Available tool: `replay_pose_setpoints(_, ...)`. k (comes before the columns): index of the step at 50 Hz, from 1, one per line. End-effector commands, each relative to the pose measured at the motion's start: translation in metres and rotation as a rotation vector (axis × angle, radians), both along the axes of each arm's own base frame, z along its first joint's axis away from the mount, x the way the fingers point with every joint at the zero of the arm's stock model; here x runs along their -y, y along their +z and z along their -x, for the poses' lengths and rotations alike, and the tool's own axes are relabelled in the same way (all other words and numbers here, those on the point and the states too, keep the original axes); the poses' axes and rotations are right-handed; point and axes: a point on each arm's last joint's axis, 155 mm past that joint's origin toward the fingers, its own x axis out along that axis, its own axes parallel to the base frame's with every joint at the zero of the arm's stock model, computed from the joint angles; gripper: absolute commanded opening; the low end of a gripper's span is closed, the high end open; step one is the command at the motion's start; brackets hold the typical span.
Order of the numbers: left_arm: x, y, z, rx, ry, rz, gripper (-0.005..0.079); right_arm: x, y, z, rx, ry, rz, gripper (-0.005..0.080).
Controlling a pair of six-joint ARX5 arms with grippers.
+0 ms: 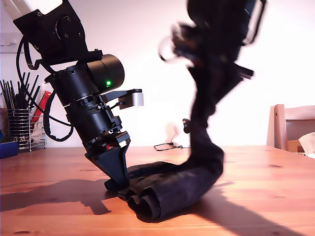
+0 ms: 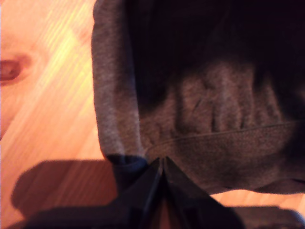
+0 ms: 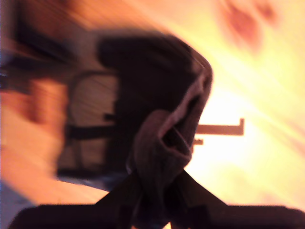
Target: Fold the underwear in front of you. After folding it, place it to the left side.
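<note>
The worktop [image 1: 266, 196] is bare warm wood, and the underwear [image 1: 172, 189] lies near its middle in the exterior view, one end bunched in thick rolled folds on the wood and the other end drawn up in a tall dark column.

The fold is in hand, as I judge it: one end is pinned, the other lifted to be carried over. My first gripper [image 2: 162, 164] sits low at the exterior view's left end of the cloth, its jaws pressed together at the garment's hem and touching the wood; whether cloth is caught between them I cannot tell. My second gripper [image 3: 159, 195] is raised, jaws clamped on a bunched end of the underwear, which hangs from it. That arm is blurred in the exterior view.

The next move calls for carrying the raised end across the pinned part and laying it flat without dragging the rolls loose. Placing it aside is not yet begun.

Around it, a wire rack [image 1: 19, 125] of dark utensils stands at the exterior view's far left, a wooden chair [image 1: 290, 128] at the far right, and a thin cable [image 1: 167, 146] lies behind. None of them crowd the cloth; the rumpled rolls themselves are the likeliest hindrance.
</note>
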Motion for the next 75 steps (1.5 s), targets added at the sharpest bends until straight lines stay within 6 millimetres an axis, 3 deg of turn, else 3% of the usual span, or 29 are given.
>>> replay_pose_setpoints(1,-0.006,-0.020,0.005,-0.039,0.000,-0.025,-0.0021,-0.006,-0.004,0.009,-0.023,0.023,-0.002,-0.0012)
replay_pose_setpoints(22,-0.003,-0.018,0.002,-0.028,-0.004,-0.009,-0.0021,-0.040,-0.008,0.037,-0.044,0.131,-0.013,-0.0012)
replay_pose_setpoints(48,0.000,-0.016,0.002,-0.030,-0.025,0.017,-0.0021,-0.072,-0.039,0.053,-0.116,0.204,-0.032,-0.0012)
replay_pose_setpoints(56,-0.003,-0.016,0.000,-0.025,-0.032,0.017,-0.0021,-0.079,-0.042,0.060,-0.133,0.224,-0.050,-0.0012)
replay_pose_setpoints(75,-0.003,-0.014,0.000,-0.035,-0.034,0.037,-0.0021,-0.089,-0.071,0.078,-0.212,0.258,-0.049,-0.0012)
